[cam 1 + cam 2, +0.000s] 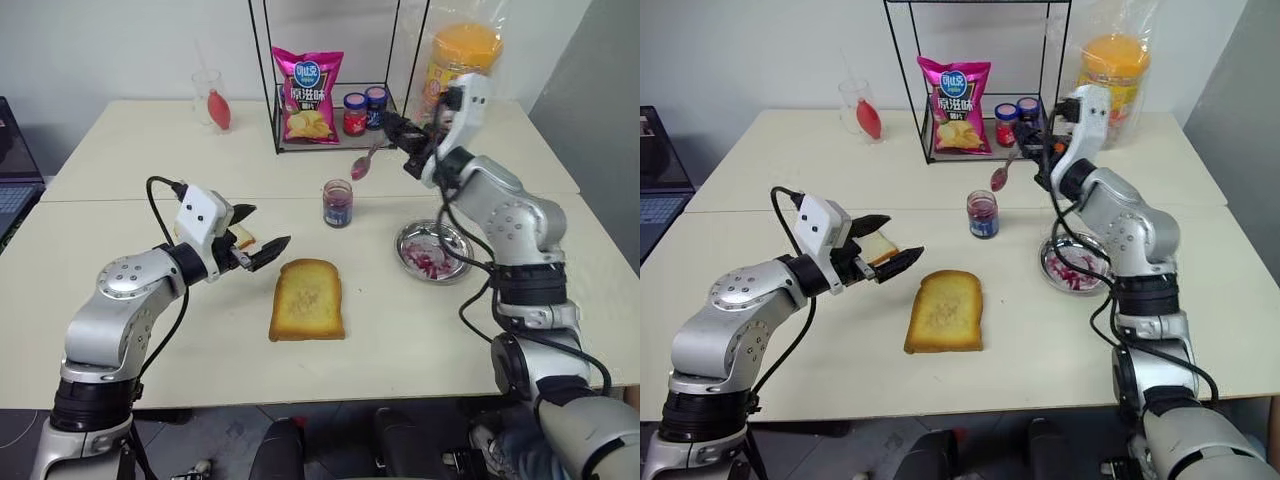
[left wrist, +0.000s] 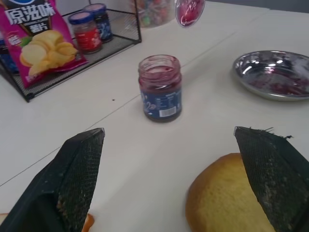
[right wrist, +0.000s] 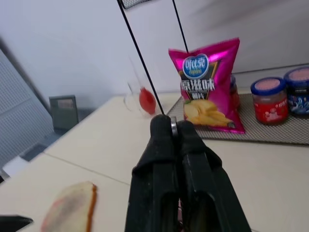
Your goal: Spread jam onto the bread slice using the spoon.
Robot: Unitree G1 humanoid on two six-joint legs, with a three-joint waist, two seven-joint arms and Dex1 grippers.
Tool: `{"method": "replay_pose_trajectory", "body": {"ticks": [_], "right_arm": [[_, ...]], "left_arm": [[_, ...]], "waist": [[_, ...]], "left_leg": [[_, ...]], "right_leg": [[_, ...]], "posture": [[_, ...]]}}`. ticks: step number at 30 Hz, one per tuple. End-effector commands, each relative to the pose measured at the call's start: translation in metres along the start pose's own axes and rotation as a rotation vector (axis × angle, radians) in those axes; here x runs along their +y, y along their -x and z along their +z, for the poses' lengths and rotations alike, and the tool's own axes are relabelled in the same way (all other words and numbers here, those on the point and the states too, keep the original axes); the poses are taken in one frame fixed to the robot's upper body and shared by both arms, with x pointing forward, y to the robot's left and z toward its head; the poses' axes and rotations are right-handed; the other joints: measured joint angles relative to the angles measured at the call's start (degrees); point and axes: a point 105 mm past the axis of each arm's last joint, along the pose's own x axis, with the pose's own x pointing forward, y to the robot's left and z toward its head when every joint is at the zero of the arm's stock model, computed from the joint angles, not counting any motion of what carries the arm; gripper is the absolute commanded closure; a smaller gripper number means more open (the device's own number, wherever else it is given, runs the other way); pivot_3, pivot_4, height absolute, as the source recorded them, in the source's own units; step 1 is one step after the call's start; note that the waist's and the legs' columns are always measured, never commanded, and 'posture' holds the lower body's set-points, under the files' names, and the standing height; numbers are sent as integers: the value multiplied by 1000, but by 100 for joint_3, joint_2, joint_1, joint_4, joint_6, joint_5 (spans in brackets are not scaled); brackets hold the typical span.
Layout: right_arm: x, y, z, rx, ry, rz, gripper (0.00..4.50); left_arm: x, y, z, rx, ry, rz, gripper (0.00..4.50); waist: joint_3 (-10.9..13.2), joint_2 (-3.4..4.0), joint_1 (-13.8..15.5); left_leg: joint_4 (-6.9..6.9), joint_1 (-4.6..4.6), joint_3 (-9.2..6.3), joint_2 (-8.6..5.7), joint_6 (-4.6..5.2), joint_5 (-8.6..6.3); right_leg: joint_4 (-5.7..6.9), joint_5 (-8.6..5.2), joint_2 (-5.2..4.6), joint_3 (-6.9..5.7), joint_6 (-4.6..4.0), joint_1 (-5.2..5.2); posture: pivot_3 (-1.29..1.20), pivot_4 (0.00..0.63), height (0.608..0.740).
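Head view: right gripper (image 1: 398, 130) clamped on spoon (image 1: 366, 160), bowl carrying jam (image 1: 360, 168), above and behind jar (image 1: 338, 203); bread slice (image 1: 307, 299) in front of jar, nearer left gripper (image 1: 262, 232).
Left wrist view: fingers (image 2: 77, 169) spread wide, empty; slice just ahead.
Right wrist view: fingers (image 3: 161, 159) pressed together on the handle.

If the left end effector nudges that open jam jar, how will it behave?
The jam jar looks like glass, so probably heavy for its size and slick. It stands upright and squat, so likely slides rather than tips. With no lid on, a tip could spill jam.
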Motion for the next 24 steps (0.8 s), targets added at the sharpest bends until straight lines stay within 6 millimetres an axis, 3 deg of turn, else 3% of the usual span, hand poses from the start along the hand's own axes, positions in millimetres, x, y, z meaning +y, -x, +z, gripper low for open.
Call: {"method": "replay_pose_trajectory", "body": {"ticks": [1,14,24], "right_arm": [[15,-16,8,-30,96,77,4474],[11,-40,-30,59,270,107,4474],[4,-48,-55,132,239,64,4474]], "left_arm": [[2,3,16,-54,-7,26,0],[3,1,15,-46,-5,47,0],[1,-1,15,-43,-12,39,0]], "waist": [[0,0,-1],[0,0,-2],[0,0,-8]], "left_leg": [[0,0,-1,1,0,0],[-1,0,-2,1,0,0],[-1,2,-2,1,-1,0]], "right_leg": [[0,0,0,-1,0,0],[2,4,0,-2,-6,-1],[5,14,0,-2,-24,-1]], "posture": [[0,150,740],[0,150,740],[0,150,740]]}}
